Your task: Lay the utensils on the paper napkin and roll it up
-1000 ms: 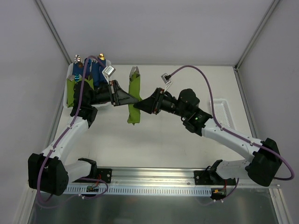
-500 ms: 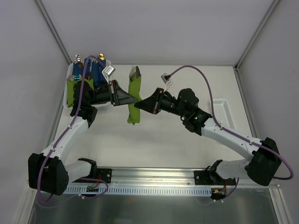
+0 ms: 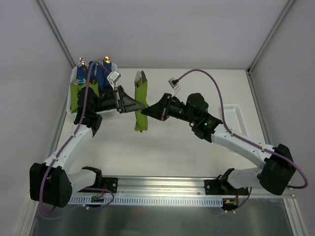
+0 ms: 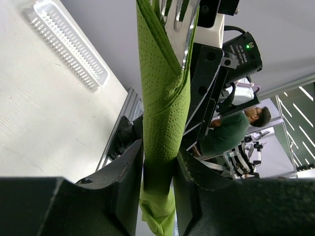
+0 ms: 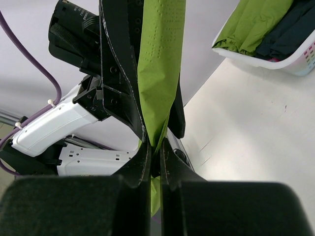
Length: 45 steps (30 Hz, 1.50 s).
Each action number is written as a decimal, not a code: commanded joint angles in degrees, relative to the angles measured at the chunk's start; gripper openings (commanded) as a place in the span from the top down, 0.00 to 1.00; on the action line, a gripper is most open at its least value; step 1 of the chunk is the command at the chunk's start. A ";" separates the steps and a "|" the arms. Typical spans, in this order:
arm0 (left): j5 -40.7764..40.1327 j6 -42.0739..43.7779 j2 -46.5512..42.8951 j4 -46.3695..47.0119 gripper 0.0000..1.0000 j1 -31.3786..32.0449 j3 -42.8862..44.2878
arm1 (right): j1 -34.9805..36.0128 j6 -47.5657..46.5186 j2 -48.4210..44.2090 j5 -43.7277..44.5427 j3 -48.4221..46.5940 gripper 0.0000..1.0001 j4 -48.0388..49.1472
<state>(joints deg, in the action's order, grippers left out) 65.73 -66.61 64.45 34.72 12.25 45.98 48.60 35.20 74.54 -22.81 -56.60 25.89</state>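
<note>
The paper napkin (image 3: 141, 105) is a lime-green roll held level above the table, with silver utensil heads (image 3: 141, 76) sticking out of its far end. In the left wrist view the fork head (image 4: 179, 19) lies in the napkin's fold (image 4: 162, 108). My left gripper (image 3: 140, 103) comes from the left, and its fingers (image 4: 158, 147) are shut on the sides of the roll. From the right, my right gripper (image 3: 147, 111) pinches a thin edge of the napkin (image 5: 157, 64) between shut jaws (image 5: 155, 147). The handles are hidden inside the roll.
A white basket (image 3: 70, 101) at the back left holds blue bundles and green napkins; its rim (image 5: 290, 61) also shows in the right wrist view. A white slotted tray (image 3: 236, 118) lies at the right edge of the table (image 4: 69, 42).
The roll and both grippers have stayed in about the same place. The right arm's elbow has hardly moved either.
</note>
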 commanded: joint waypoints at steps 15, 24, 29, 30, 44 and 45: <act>3.08 -2.13 0.77 1.94 1.00 -0.21 -0.64 | -0.17 1.36 0.16 -0.74 -2.64 0.80 8.31; 6.77 20.11 5.42 -24.95 1.00 -4.69 14.39 | -2.98 1.10 -3.26 -0.84 0.70 0.37 5.49; 8.27 27.04 10.86 -34.36 1.00 -11.53 18.79 | -5.79 1.27 -5.46 -0.75 3.77 0.36 4.35; 8.53 28.54 11.75 -36.54 1.00 -11.98 20.63 | -6.14 1.27 -6.16 -1.01 4.73 0.36 4.26; -4.30 65.97 36.77 -81.99 1.00 -23.41 52.01 | -7.99 0.66 -7.75 -1.45 7.73 0.36 1.36; -4.56 66.08 38.02 -83.05 1.00 -24.20 53.76 | -7.99 0.66 -7.75 -1.62 7.82 0.36 1.27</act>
<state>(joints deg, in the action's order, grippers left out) 62.83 -10.20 99.07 -37.06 -10.44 94.28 40.95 36.73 68.88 -23.66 -49.15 25.87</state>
